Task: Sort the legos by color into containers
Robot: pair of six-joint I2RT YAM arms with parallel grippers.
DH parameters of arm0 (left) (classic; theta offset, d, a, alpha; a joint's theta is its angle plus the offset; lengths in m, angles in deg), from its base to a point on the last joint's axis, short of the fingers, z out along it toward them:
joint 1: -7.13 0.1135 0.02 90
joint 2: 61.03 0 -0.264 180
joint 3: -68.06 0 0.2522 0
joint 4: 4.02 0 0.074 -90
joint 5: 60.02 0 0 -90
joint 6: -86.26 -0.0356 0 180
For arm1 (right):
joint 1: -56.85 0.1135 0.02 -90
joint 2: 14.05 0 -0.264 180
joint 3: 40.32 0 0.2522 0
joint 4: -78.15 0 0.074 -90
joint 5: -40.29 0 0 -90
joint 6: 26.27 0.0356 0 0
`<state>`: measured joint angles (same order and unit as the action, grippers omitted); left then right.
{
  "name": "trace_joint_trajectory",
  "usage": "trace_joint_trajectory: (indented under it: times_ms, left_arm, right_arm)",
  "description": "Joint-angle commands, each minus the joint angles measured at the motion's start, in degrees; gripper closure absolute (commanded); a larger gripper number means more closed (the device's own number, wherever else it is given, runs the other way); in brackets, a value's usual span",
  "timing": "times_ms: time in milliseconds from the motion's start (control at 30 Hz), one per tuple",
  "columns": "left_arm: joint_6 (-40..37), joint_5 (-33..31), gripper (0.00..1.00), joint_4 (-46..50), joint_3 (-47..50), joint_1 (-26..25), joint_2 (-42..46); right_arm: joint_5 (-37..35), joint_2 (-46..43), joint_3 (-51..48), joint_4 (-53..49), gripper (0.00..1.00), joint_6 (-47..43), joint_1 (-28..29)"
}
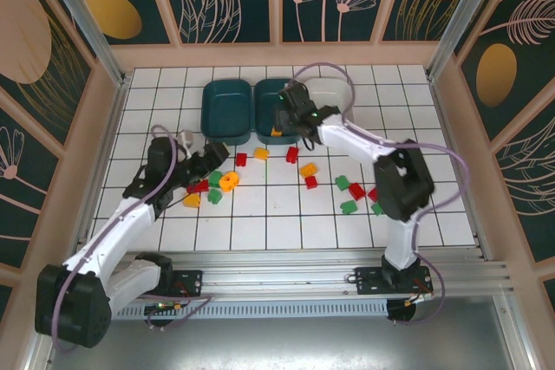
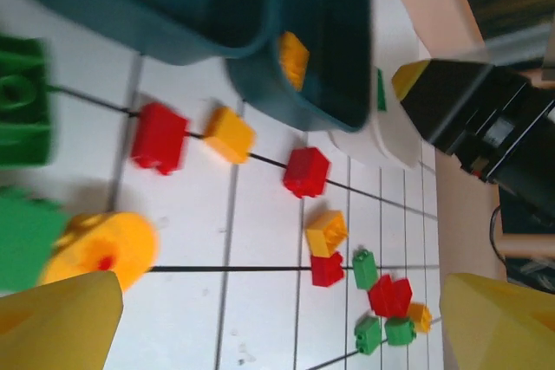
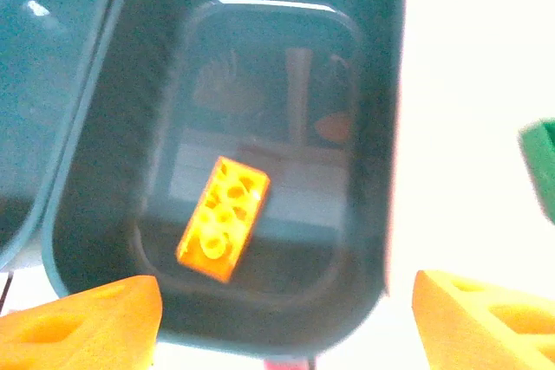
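Right gripper [image 3: 286,327] hangs over the middle teal tray [image 1: 270,103], its two yellow fingertips [image 3: 87,322] spread wide with nothing between them. Directly beneath it, in the right wrist view, one yellow brick [image 3: 224,230] lies flat on the tray floor, its long side tilted toward 1 o'clock, at about 7 o'clock from the tray's centre. A left teal tray [image 1: 227,110] sits right against the middle one on its 9 o'clock side. A white tray [image 1: 334,91] sits on the 3 o'clock side. A green brick [image 3: 542,166] shows against washed-out white at the 3 o'clock edge of the wrist view.

From above, all three trays line up at 12 o'clock on the white tiled table [image 1: 260,223]. The left gripper [image 2: 279,327] is well above the tiles at about 9 o'clock from the table's centre, its fingers also wide apart and holding nothing. In the left wrist view a round yellow piece [image 2: 100,249] lies just beside the fingertip at 8 o'clock, with blurred green bricks [image 2: 22,101] at 9 o'clock.

Loose legos [image 1: 309,171] in red, yellow-orange and green are scattered across the middle of the table. One cluster lies near the left gripper at 9 o'clock, and another of red and green lies at 3 o'clock beside the right arm.
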<state>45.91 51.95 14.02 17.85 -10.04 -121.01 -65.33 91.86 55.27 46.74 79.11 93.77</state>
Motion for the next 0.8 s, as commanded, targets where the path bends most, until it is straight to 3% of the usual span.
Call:
trace_joint_trajectory:
  times_ms: [0, 67, 200, 333, 567, 767]
  left_arm:
    - [-8.17, -8.36, 0.12, 5.34, -7.18, -8.47, -6.62]
    - [-10.61, -12.84, 0.15, 8.08, -12.06, -13.56, -12.92]
    - [-15.06, -21.96, 0.22, 12.62, -22.91, -21.34, -24.46]
    - [-18.62, -27.31, 0.25, 16.35, -34.13, -26.96, -36.63]
    - [-22.44, -30.84, 0.31, 19.61, -47.15, -28.66, -52.43]
    - [-24.89, -34.39, 0.31, 20.07, -50.95, -28.90, -57.29]
  right_arm:
    - [-1.38, -9.87, -12.60, 6.26, 0.31, 5.82, -2.45]
    - [0.14, -14.82, -19.58, 7.10, 0.37, 6.77, -4.28]
    - [-0.66, -24.56, -29.91, 7.33, 0.38, 8.62, -6.06]
    - [2.37, -34.44, -39.89, 8.22, 0.38, 10.00, -11.97]
    - [8.84, -44.17, -46.17, 7.08, 0.38, 9.33, -20.08]
    - [10.84, -46.28, -48.12, 7.18, 0.38, 8.41, -21.98]
